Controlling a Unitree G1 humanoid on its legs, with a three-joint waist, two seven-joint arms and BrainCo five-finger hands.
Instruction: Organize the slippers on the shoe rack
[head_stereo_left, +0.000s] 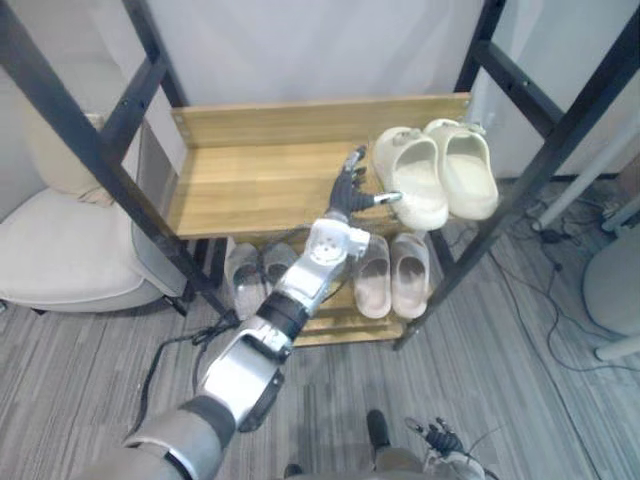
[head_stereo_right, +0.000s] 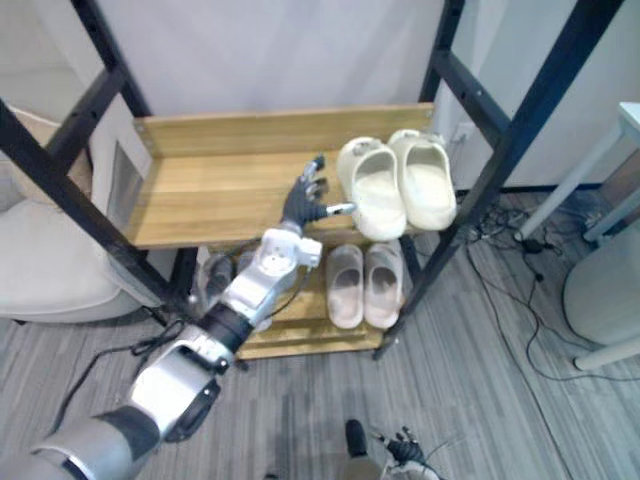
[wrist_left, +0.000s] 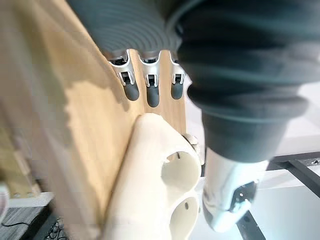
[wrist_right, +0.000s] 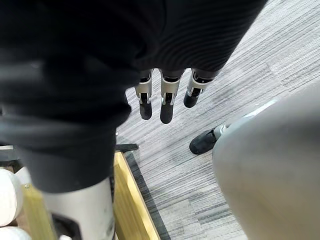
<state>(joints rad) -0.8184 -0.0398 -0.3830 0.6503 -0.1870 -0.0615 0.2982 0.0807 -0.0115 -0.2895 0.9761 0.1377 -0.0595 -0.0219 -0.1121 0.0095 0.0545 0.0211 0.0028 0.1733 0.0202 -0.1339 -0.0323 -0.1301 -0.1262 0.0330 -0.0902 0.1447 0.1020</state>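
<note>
A pair of cream clog slippers (head_stereo_left: 410, 178) stands side by side at the right end of the wooden top shelf (head_stereo_left: 250, 180). My left hand (head_stereo_left: 350, 192) reaches over that shelf, open, with fingers straight and the thumb tip above the left clog. The left wrist view shows that clog (wrist_left: 150, 175) lying between the fingers (wrist_left: 153, 92) and the thumb (wrist_left: 225, 195). On the lower shelf sit a pinkish pair (head_stereo_left: 392, 272) and a clear grey pair (head_stereo_left: 262, 272), partly behind my arm. My right hand (wrist_right: 167, 105) hangs open low over the floor, beside the rack's wooden edge (wrist_right: 130, 200).
Black slanted metal bars (head_stereo_left: 560, 130) frame the rack on both sides. A beige cushioned chair (head_stereo_left: 60, 245) stands at the left. At the right are a white rounded base (head_stereo_left: 612, 290) and loose cables (head_stereo_left: 560, 255) on the grey striped carpet.
</note>
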